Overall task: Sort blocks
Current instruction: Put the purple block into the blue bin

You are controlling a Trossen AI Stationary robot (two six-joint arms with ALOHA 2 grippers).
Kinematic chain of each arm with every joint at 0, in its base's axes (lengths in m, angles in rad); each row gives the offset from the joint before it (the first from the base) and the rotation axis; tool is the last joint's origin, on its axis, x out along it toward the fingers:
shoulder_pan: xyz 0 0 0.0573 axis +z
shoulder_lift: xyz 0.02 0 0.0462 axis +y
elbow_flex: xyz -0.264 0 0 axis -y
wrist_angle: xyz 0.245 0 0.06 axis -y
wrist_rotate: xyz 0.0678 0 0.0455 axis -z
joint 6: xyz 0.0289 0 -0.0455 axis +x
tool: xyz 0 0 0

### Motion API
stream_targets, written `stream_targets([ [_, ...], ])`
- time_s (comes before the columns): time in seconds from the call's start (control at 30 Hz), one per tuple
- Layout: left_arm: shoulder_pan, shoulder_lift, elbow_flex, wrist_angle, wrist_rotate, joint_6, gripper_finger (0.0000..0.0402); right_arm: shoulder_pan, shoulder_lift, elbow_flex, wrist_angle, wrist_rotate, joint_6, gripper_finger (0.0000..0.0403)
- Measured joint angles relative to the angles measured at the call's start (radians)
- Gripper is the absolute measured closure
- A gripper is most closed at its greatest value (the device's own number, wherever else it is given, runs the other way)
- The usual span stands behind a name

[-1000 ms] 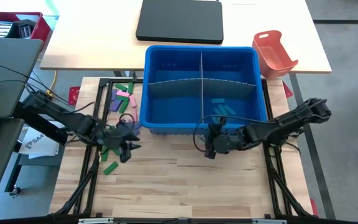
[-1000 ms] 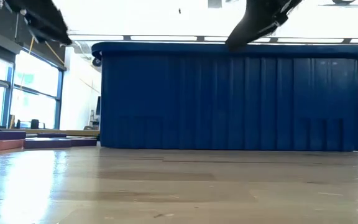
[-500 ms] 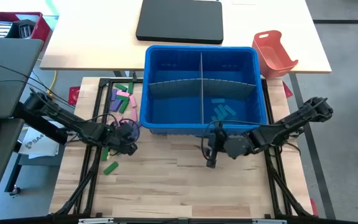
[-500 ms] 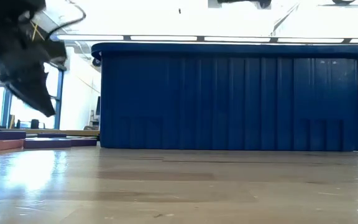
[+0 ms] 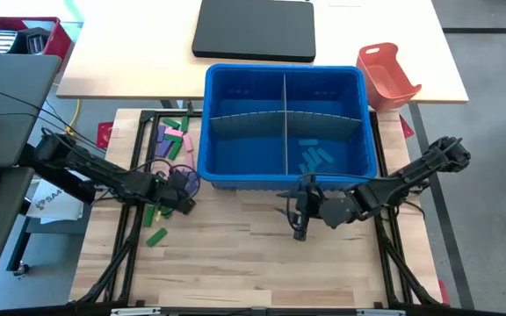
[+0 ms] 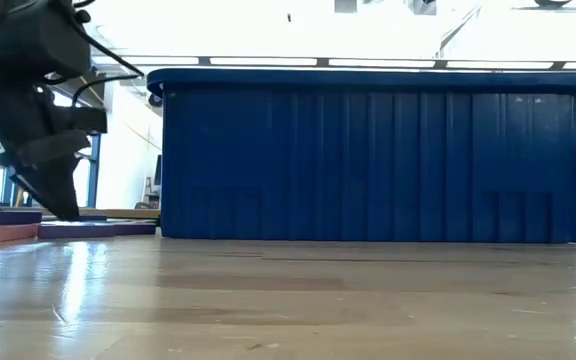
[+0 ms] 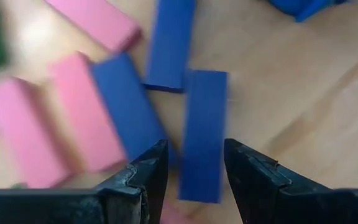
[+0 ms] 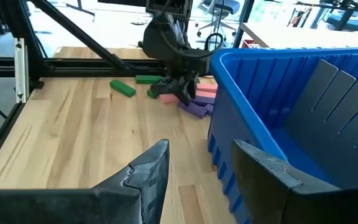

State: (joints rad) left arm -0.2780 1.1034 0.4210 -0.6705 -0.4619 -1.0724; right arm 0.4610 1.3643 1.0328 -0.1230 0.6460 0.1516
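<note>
Since the earlier frame, left claw [image 7: 194,165] dropped over a blue block [image 7: 202,134], fingers apart; right claw [image 8: 197,168] hung empty, parted. Few blocks [image 5: 315,157] were binned; most remained on the surface [image 5: 235,254].

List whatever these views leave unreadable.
- Low view: the blue bin wall hides its contents and everything behind it.
- Left wrist view: the blocks are blurred; frame edges crop several.
- High view: the left tool covers blocks beneath it.
- Right wrist view: the bin's far compartments are cut off.
</note>
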Motion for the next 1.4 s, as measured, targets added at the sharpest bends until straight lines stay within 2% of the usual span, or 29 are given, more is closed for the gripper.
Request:
stream_targets([
  [0.13,0.028,0.0,-0.053,0.114,0.029,0.008,0.0253,0.0,0.0,0.0,-0.002,0.0,0.0,0.0234],
  [0.43,0.075,-0.002,-0.094,0.152,0.036,0.004,0.0253,0.0,0.001,0.0,-0.008,-0.003,0.005,0.0234],
  [0.5,0.072,-0.002,-0.093,0.149,0.045,0.013,0.0261,0.0,0.001,0.0,-0.007,-0.003,0.005,0.0234],
  [0.6,0.056,-0.001,-0.079,0.138,0.059,0.023,0.0293,0.0,0.001,0.0,-0.007,-0.003,0.007,0.0234],
  [0.67,0.038,-0.001,-0.055,0.123,0.097,0.027,0.031,0.0,0.001,0.0,-0.006,-0.004,0.007,0.0234],
  [0.77,0.004,-0.004,0.01,0.056,0.167,0.05,0.0309,-0.002,0.001,0.0,0.017,-0.026,0.007,0.0234],
  [0.93,-0.074,-0.016,0.168,-0.095,0.173,0.06,0.0309,-0.03,0.002,0.0,0.092,-0.112,0.007,0.0234],
  [1.03,-0.132,-0.033,0.264,-0.094,0.175,0.144,0.0309,-0.046,0.005,0.0,0.148,-0.161,0.005,0.0234],
  [1.17,-0.223,-0.049,0.358,0.048,0.196,0.352,0.0309,-0.062,0.005,0.0,0.17,-0.19,-0.028,0.0234],
  [1.3,-0.277,-0.05,0.384,0.361,0.194,0.608,0.0309,-0.053,0.005,0.0,0.182,-0.183,-0.073,0.0234],
  [1.4,-0.253,-0.037,0.398,0.557,0.091,0.724,0.0309,-0.033,0.002,0.0,0.198,-0.183,-0.105,0.0234],
])
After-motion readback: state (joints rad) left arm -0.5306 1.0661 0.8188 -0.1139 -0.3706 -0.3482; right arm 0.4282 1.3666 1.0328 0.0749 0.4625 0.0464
